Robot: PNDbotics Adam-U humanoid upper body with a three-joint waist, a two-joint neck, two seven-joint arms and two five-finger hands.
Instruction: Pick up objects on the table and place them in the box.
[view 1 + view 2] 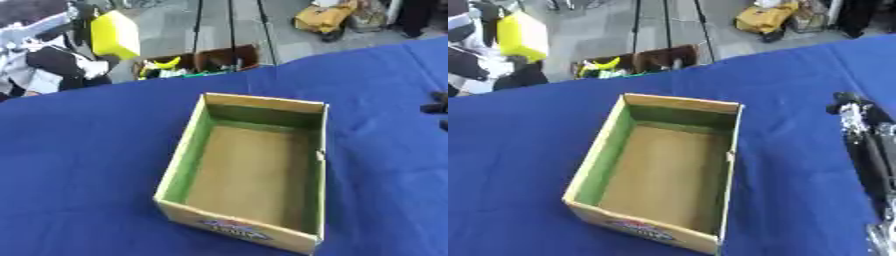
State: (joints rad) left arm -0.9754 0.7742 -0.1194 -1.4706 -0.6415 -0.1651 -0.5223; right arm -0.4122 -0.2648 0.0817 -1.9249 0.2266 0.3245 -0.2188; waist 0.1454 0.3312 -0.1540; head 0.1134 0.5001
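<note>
While the open cardboard box (658,175) sits mid-table on the blue cloth (518,150), we see our right hand (864,135) at right, fingers' state unclear.

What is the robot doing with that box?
The box is not being handled right now. An open cardboard box sits empty on the blue table. The robot's right hand shows at the right edge, beside the box and apart from it, with nothing in it that I can see. Its left hand is at the upper left, holding a yellow cube. No objects to pick up show on the table near the box, but the sorting job looks already under way.
</note>
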